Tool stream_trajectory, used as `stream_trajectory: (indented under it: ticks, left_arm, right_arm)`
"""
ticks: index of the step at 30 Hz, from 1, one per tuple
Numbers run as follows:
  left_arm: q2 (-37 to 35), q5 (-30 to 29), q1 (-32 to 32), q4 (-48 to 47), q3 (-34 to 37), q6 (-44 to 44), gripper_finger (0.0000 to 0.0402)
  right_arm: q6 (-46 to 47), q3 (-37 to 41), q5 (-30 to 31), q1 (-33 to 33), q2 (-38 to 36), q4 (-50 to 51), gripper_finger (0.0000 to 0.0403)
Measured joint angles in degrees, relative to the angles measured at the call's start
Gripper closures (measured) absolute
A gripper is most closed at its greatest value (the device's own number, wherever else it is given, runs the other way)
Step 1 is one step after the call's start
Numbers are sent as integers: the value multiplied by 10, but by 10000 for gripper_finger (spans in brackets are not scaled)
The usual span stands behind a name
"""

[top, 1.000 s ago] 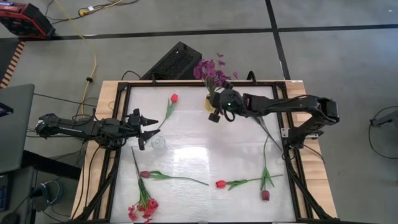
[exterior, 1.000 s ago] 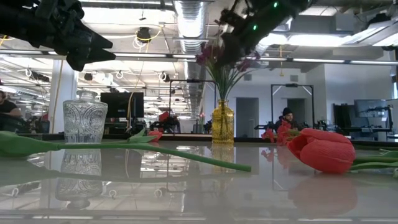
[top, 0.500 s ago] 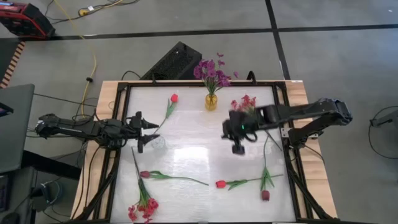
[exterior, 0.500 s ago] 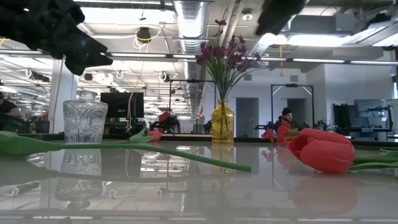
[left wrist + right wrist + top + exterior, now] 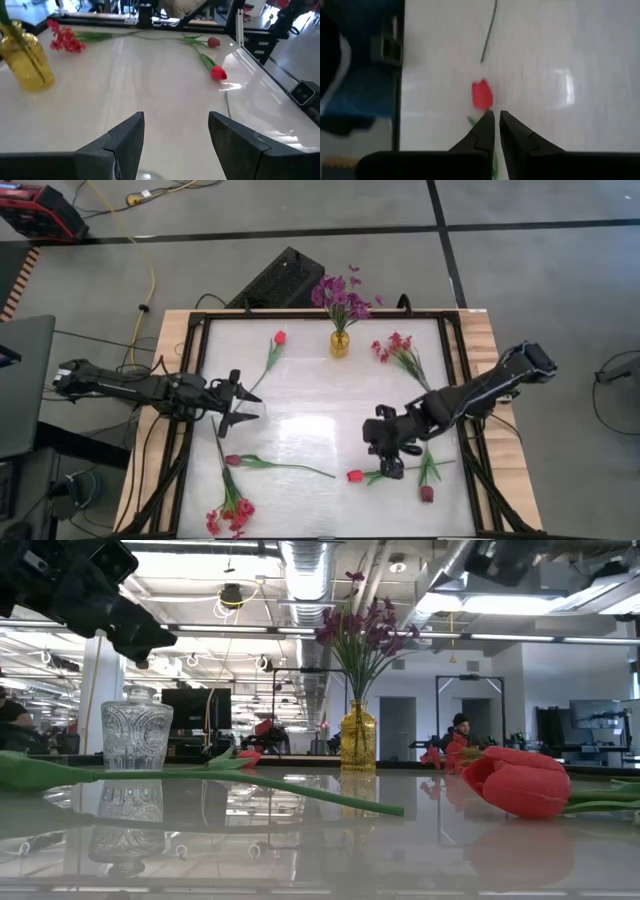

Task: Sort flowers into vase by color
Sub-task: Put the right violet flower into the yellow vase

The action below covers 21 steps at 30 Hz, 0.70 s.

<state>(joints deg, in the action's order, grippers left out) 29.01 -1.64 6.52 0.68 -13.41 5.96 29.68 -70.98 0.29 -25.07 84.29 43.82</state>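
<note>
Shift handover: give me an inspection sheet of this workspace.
Surface: glossy white tabletop, black frame.
Job's things: purple flowers in yellow glass vase; clear cut-glass vase empty; red tulips, maroon tulips, pink-red clusters lying loose.
Clutter: nothing seen.
Grippers: left gripper open by the clear vase; right gripper barely parted, empty, over the front red tulip.
Cables: yellow cord on floor.
Surroundings: black case behind table; people in background.

purple flowers (image 5: pixel 362 625) (yellow vase (image 5: pixel 358 738)), red tulip (image 5: pixel 515 781)
</note>
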Motion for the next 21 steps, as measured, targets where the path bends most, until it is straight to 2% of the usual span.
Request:
stream_trajectory:
  ticks: [4,8,12,16,21]
  left_arm:
    - [13,16,0,25,0,-12,191]
    - [21,37,0,40,0,-14,191]
    - [21,44,0,39,0,-13,191]
    - [21,44,0,39,0,-9,191]
    - [21,44,0,38,0,-8,191]
  right_arm:
    - [-126,0,-29,-28,25,68,335]
    - [-238,0,-33,-56,56,201,331]
    - [-312,0,-32,-72,99,329,330]
    - [-391,14,-25,-76,135,362,322]
    - [-472,71,-23,-73,167,350,277]
